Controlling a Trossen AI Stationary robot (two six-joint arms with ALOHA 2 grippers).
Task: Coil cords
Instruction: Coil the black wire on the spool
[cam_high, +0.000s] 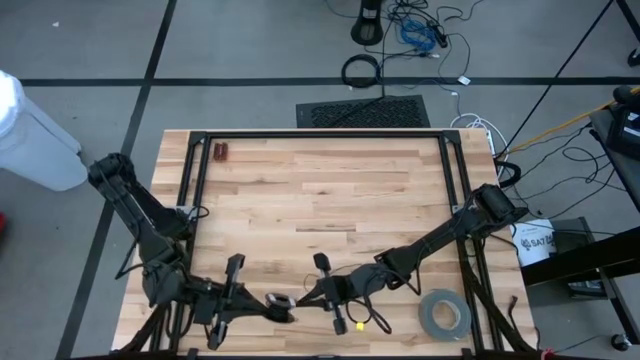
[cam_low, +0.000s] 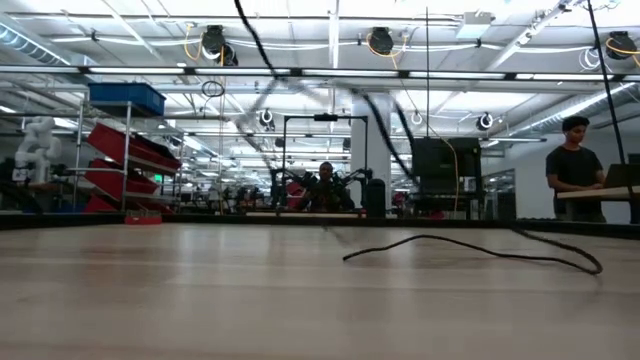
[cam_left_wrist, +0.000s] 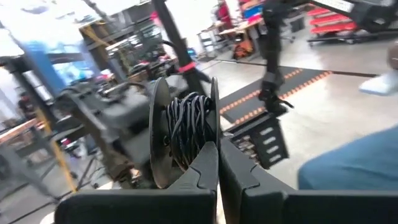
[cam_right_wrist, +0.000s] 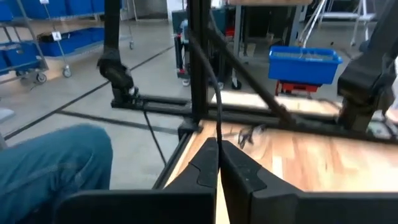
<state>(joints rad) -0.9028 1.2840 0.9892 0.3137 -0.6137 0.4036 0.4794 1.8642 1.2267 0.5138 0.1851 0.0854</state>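
Near the surface's front edge, the left end effector (cam_left_wrist: 217, 163) is clamped on the cord bundle (cam_left_wrist: 189, 127). The right end effector (cam_right_wrist: 218, 155), alongside, seems to pinch the loose strand (cam_right_wrist: 219, 112) running straight ahead from its fingertips.

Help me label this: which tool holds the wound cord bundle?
The left tool, shut on the wound bundle of thin black cord; the right tool pinches only a loose strand.
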